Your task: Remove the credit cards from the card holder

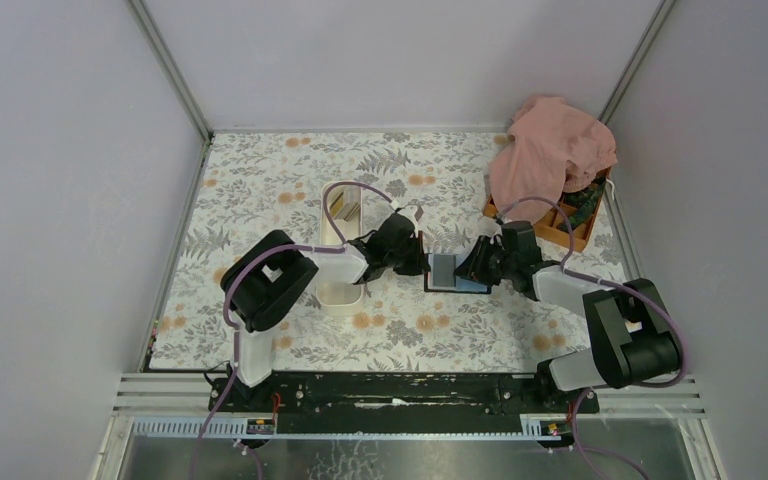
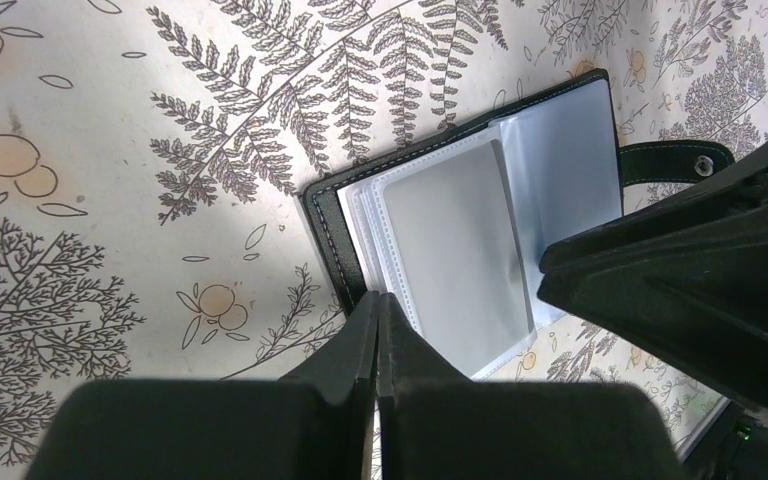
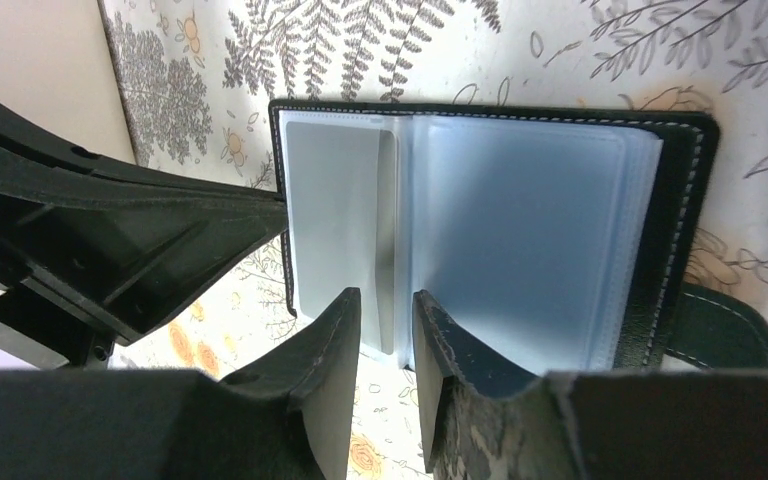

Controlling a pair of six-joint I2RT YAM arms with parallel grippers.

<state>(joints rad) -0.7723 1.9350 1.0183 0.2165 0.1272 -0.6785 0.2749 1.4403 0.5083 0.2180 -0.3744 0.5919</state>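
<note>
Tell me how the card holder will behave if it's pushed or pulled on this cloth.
The card holder is thin and flat, so probably light and apt to slide unless pinned. Its clear sleeves look thin and glossy: likely floppy and slippery to pinch. Its stitched cover looks soft, so it may flex rather than stay rigid.

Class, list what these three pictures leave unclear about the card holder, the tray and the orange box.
Card holder, both wrist views: frosted sleeves blur whatever is inside, so cards cannot be confirmed.
Right fingers, right wrist view: whether they pinch the sleeve between them is unclear.
Tray, top view: left arm crosses it.
Orange box, top view: pink cloth covers most of it.
</note>
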